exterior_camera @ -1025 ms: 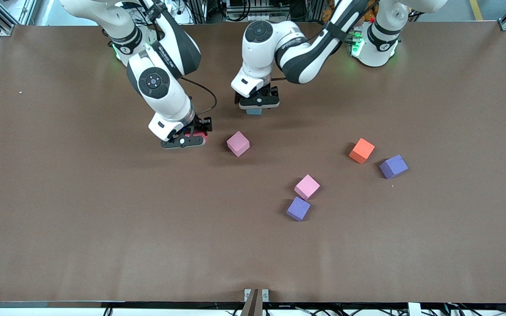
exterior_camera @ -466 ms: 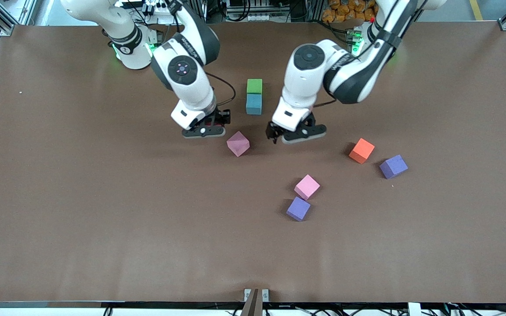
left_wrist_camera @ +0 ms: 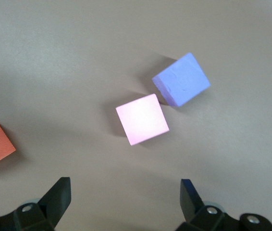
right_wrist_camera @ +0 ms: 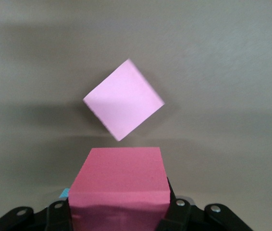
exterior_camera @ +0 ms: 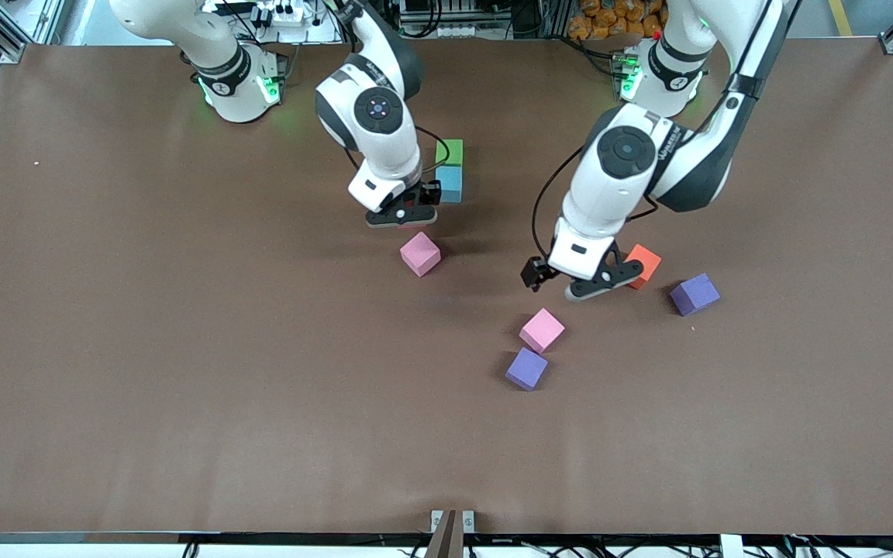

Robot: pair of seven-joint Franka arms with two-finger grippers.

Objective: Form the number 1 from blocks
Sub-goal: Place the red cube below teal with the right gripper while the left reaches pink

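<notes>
The column already begun is taken as the landmark: the green block [exterior_camera: 450, 152] and the light blue block [exterior_camera: 450, 184] lie touching on the table [exterior_camera: 105, 349], the blue one nearer the front camera, so the digit's stroke runs from the robots' bases toward that camera. The right gripper [exterior_camera: 402, 215] is seen just beside the light blue block, toward the right arm's end and above the table, its fingers pinched on the red block [right_wrist_camera: 119, 185] — in the right wrist view the red cube fills the space between them. The slot to be filled is judged to be the one touching the blue block's camera-facing side, so a short shift toward the left arm's end is called for before lowering. One pink block [exterior_camera: 420, 253] lies turned cornerwise just nearer the camera than that slot, and crowding is a risk.

The left gripper [exterior_camera: 580, 280] hangs with its fingers spread wide and empty, well away from the column toward the left arm's end; the second pink block [exterior_camera: 542, 329] is found beneath it in the left wrist view, beside a purple cube [exterior_camera: 526, 368] — the left arm is clearly the nearer one for it. An orange cube [exterior_camera: 643, 263] and another purple cube [exterior_camera: 694, 294] are left aside
</notes>
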